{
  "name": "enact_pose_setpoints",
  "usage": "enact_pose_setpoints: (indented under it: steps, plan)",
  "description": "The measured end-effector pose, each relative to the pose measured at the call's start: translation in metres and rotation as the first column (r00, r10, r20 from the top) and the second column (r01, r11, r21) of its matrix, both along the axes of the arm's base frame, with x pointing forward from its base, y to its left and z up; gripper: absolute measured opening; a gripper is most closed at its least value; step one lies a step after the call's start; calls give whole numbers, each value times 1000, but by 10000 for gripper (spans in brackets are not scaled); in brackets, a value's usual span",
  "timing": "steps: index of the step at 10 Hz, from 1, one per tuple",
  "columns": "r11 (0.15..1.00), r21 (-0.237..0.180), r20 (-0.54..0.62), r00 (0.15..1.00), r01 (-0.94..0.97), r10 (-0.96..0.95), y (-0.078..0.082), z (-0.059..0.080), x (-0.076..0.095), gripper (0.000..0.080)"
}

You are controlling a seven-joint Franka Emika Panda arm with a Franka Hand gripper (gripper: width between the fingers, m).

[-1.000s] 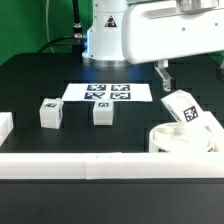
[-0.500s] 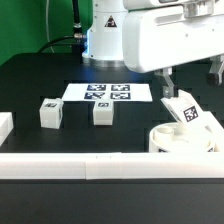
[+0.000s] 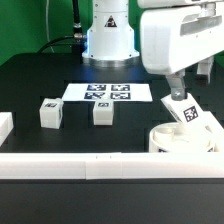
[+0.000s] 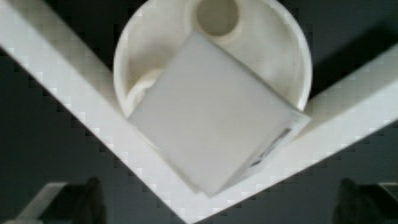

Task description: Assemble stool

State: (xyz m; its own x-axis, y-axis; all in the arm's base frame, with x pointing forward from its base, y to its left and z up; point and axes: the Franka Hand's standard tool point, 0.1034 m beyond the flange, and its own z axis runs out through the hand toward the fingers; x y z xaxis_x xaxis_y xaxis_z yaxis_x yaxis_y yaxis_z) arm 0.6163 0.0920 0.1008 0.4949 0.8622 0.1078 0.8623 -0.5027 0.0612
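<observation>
The round white seat [image 3: 180,140] lies at the exterior view's right, against the front rail. One tagged white leg [image 3: 189,112] leans tilted on top of it. Two more tagged legs [image 3: 48,113] [image 3: 102,113] stand apart on the black table. My gripper [image 3: 183,92] hangs just above the tilted leg, open and empty. In the wrist view the tilted leg [image 4: 214,120] fills the middle over the seat [image 4: 164,45]. My gripper [image 4: 226,205] has its dark fingers [image 4: 71,203] wide apart on either side.
The marker board [image 3: 108,92] lies flat behind the two standing legs. A long white rail [image 3: 90,166] runs along the front, and another rail piece [image 3: 5,126] sits at the left. In the wrist view the rails [image 4: 80,95] meet in a corner under the seat.
My gripper has turned nearly in place over the tilted leg. The parts have not moved.
</observation>
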Motion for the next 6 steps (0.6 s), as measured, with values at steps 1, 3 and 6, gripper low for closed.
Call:
enact_pose_setpoints:
  steps: [1, 3, 6]
  plan:
    - [999, -7, 3, 999, -51, 51, -2, 0, 0, 649]
    - [984, -39, 8, 985, -172, 173, -6, -1, 1, 649]
    - [895, -95, -2, 899, -435, 437, -8, -3, 0, 649]
